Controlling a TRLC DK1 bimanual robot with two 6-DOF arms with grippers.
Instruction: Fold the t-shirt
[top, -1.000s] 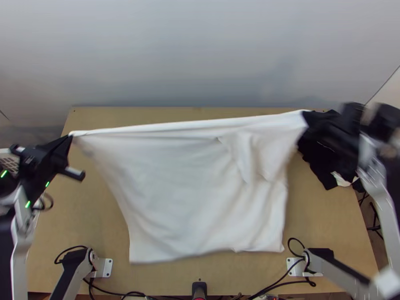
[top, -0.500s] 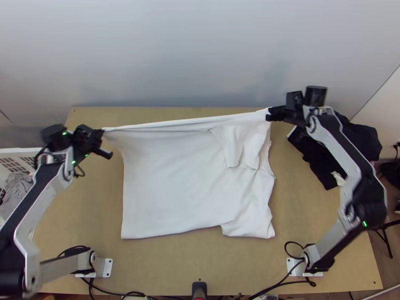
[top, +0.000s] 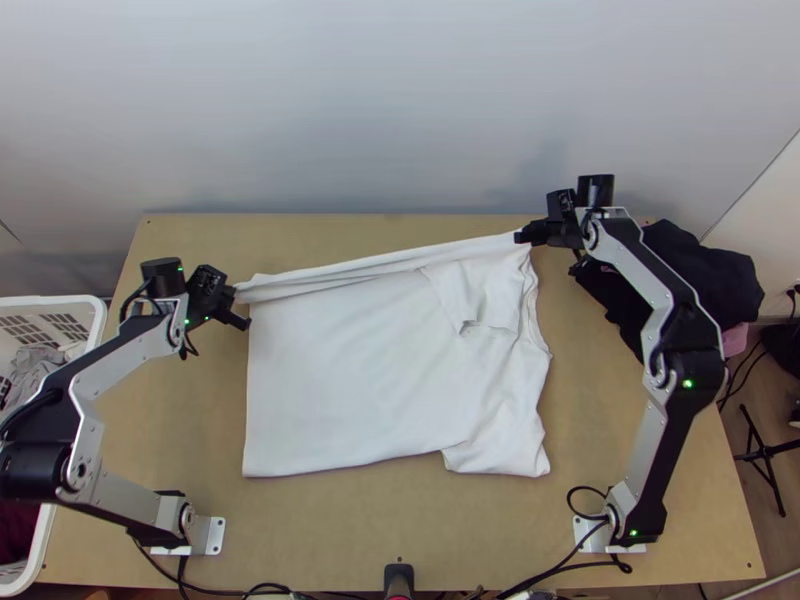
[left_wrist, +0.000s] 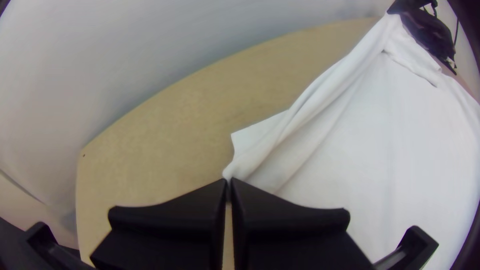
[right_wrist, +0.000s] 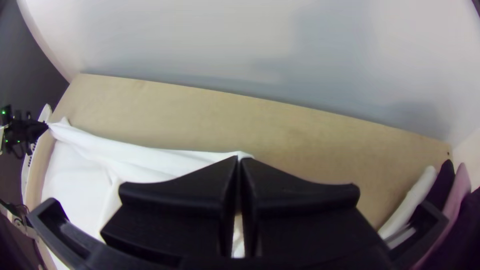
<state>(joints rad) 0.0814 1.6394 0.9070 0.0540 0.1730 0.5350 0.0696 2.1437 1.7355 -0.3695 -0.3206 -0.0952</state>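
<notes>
Holding the white t-shirt (top: 360, 390) by two ends

Pinching one end of the t-shirt's far edge with the left pincer (top: 233, 290), closed on gathered cloth. Pinching the edge's other end with the right pincer (top: 520, 237), also closed. Stretching in loose pleats between both; lying mostly spread over the desk's (top: 340, 535) middle. Sharing the desk with dark clothes (top: 705, 270) to the t-shirt's right.

Txt, labels, brands, nos. & signs: none legible, top view or either wrist vw.
</notes>
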